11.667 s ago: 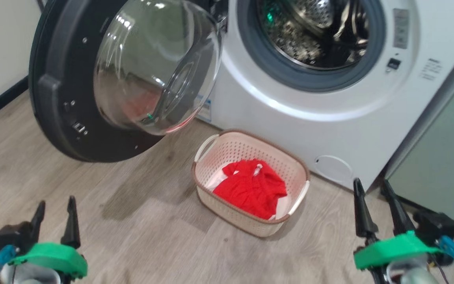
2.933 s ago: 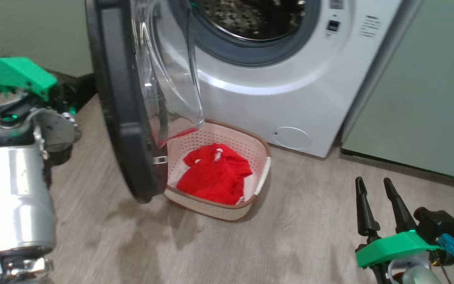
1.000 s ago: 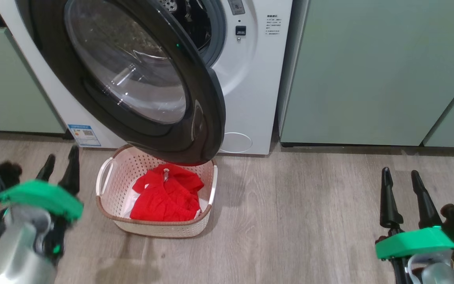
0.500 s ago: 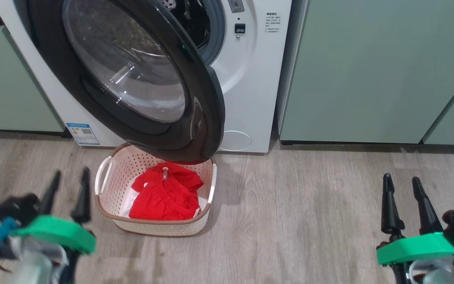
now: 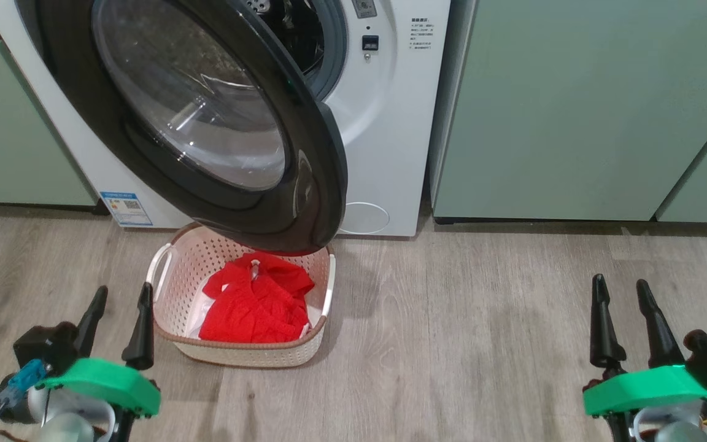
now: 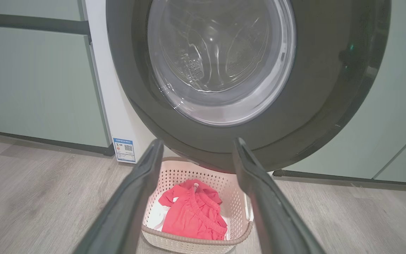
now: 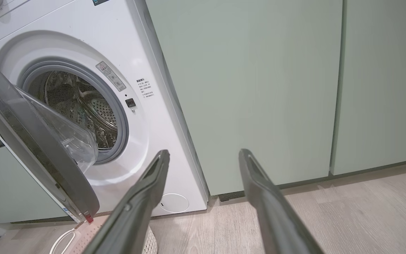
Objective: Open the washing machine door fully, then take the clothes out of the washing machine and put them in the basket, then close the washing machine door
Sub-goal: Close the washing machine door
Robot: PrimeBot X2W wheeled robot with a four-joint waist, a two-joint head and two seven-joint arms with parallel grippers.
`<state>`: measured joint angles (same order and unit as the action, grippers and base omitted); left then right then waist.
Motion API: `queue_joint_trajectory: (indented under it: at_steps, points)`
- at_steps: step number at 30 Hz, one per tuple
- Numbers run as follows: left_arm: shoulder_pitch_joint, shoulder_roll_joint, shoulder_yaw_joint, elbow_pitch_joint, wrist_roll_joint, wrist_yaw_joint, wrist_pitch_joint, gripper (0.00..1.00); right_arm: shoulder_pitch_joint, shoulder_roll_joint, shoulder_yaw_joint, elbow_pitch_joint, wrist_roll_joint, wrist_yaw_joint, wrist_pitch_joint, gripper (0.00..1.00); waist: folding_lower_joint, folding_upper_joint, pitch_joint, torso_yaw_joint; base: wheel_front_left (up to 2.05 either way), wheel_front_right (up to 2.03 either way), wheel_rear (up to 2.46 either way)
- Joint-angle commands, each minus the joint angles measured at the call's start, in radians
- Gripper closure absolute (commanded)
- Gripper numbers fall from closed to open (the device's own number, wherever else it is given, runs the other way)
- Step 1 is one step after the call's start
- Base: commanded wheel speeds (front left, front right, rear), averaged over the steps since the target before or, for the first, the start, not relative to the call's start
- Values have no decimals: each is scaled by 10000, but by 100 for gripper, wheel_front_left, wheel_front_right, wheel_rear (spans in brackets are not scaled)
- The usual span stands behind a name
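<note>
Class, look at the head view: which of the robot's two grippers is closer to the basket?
The left gripper: it sits just beside the left end of the basket, while the right gripper is far off to the right, before the green cabinet.

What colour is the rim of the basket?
Brown; the basket itself is cream. Best seen in the head view.

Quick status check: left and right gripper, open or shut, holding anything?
Left gripper: open, holding nothing.
Right gripper: open, holding nothing.
</note>
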<state>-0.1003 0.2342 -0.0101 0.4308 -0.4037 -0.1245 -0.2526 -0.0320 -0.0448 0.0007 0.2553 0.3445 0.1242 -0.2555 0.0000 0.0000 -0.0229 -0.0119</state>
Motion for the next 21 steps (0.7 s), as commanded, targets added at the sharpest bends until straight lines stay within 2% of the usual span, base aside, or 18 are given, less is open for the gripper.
queue_joint_trajectory:
  at_steps: [1,2,3,12,21]
  points:
    - [-369,203,412,-274,84,-61,-90,0,-82,-54,286,-268,45,65,-63,4,0,0,-6,2,0,0,0]
    - [-371,208,420,-265,93,-61,-90,0,-78,-54,304,-255,83,65,-63,56,0,0,-16,4,0,0,0]
    - [-364,215,429,-261,100,-61,-91,0,-76,-54,312,-238,171,65,-63,100,0,0,-25,5,0,0,0]
    - [-190,106,676,-224,406,-61,-91,0,-813,-54,-238,-1356,-34,65,-63,100,0,0,27,332,0,0,0]
    - [-162,-230,700,-144,781,-61,-91,0,-2511,-54,1015,-2362,-320,65,-63,100,0,0,26,1423,0,0,0]
